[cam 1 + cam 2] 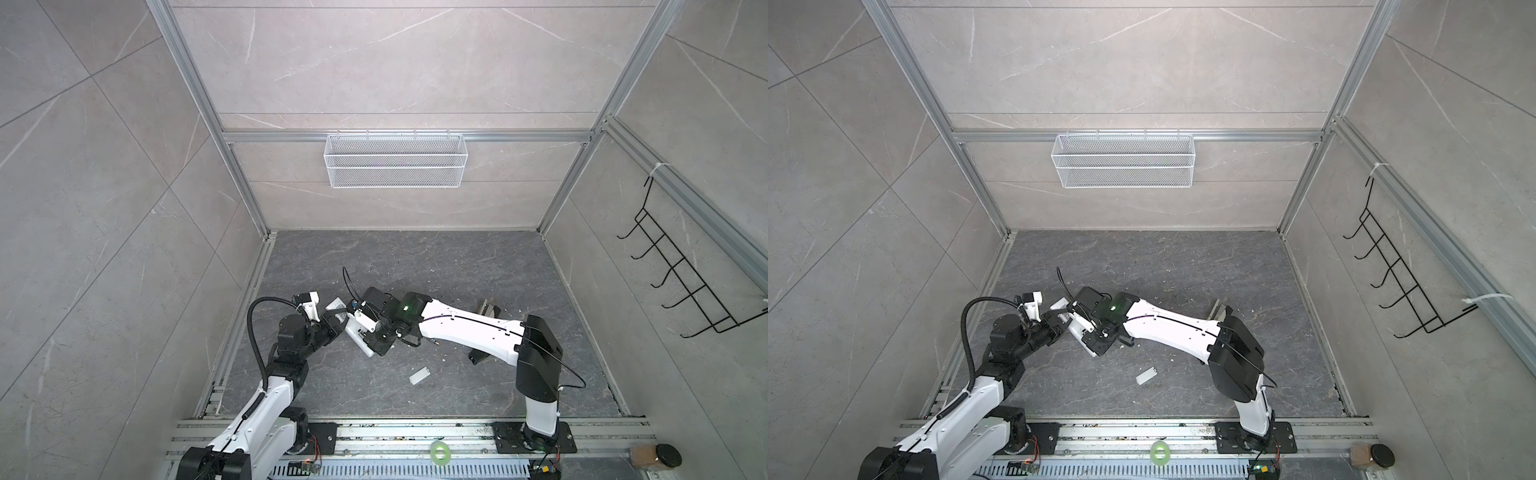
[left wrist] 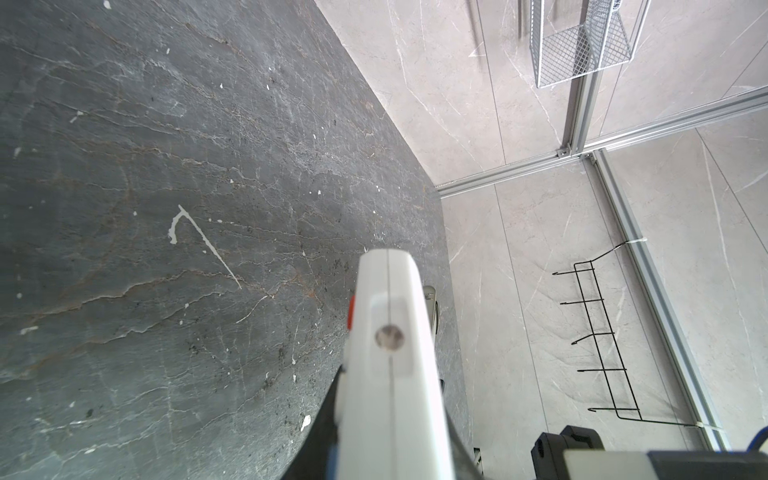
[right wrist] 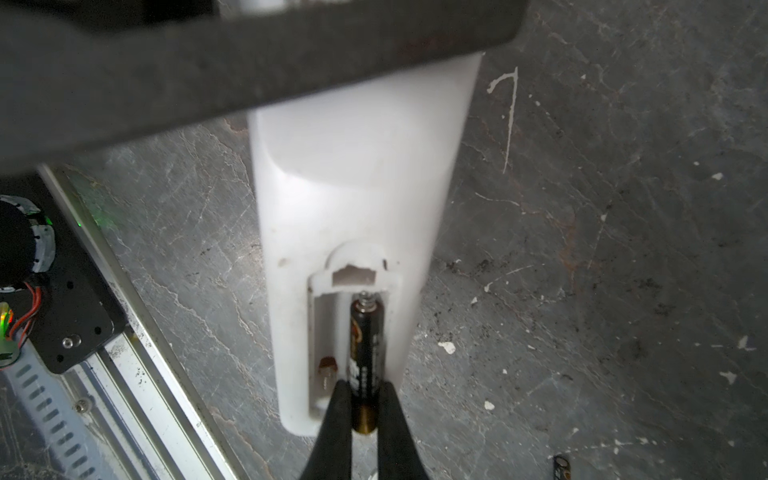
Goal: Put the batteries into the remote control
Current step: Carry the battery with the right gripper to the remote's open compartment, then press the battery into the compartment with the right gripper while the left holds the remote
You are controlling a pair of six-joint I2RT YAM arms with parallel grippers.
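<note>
My left gripper [image 2: 390, 436] is shut on the white remote control [image 2: 386, 316], holding it above the floor [image 1: 360, 345] [image 1: 1082, 338]. In the right wrist view the remote control [image 3: 357, 187] shows its plain back with the battery compartment open. My right gripper [image 3: 365, 395] is shut on one of the batteries [image 3: 365, 345], dark with a gold end. Its far end touches the spring in one slot, and its gold end sticks out over the remote's end. The slot beside it [image 3: 326, 332] is empty. A second battery [image 3: 562, 467] lies on the floor. The left gripper's finger [image 3: 249, 62] crosses the remote's far part.
A small loose white cover [image 1: 419, 376] [image 1: 1145, 376] lies on the dark floor in front of the arms. A metal piece [image 1: 490, 309] sits behind the right arm. A wire basket [image 1: 395, 160] hangs on the back wall and a black hook rack [image 1: 681, 274] on the right wall.
</note>
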